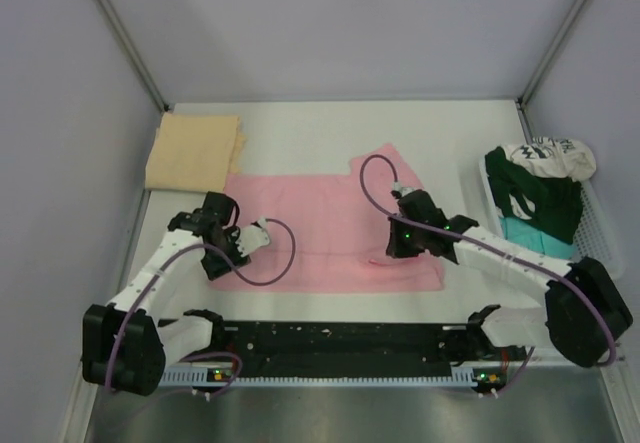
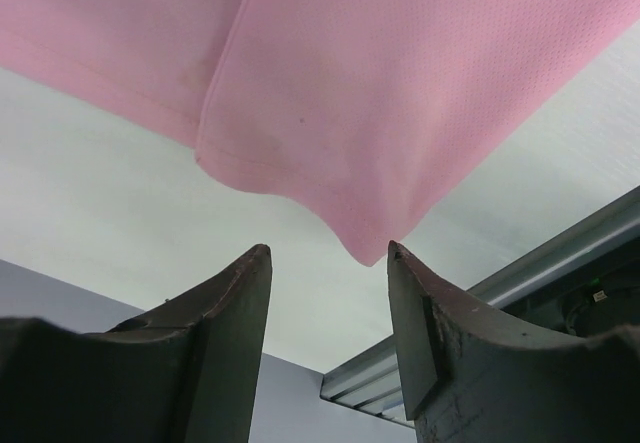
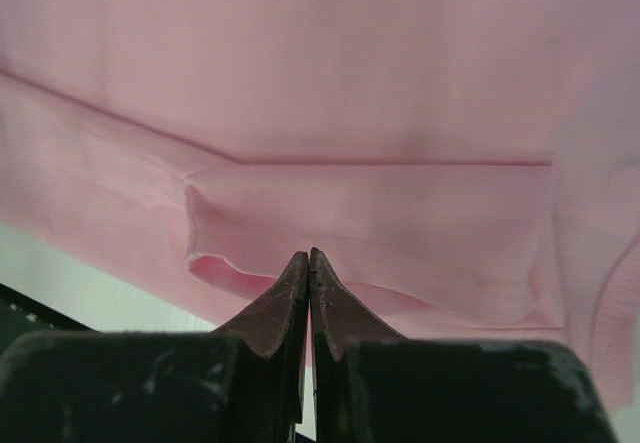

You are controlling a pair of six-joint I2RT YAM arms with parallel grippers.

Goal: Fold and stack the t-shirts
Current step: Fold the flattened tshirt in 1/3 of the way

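The light pink t-shirt (image 1: 320, 228) lies spread flat on the white table. My left gripper (image 1: 262, 235) is at its left edge. In the left wrist view it (image 2: 328, 251) stands open and empty, and a corner of the pink cloth (image 2: 330, 93) hangs just beyond the fingertips. My right gripper (image 1: 388, 253) sits over the shirt near its front hem. Its jaws (image 3: 309, 253) are shut, and a raised lip of the pink hem (image 3: 230, 273) runs into the tips. A folded tan t-shirt (image 1: 195, 151) lies at the back left.
A white basket (image 1: 600, 225) at the right edge holds dark green (image 1: 545, 201), white printed (image 1: 550, 153) and teal (image 1: 535, 235) shirts. Grey walls close in the table on three sides. A black rail (image 1: 340, 338) with the arm bases runs along the near edge.
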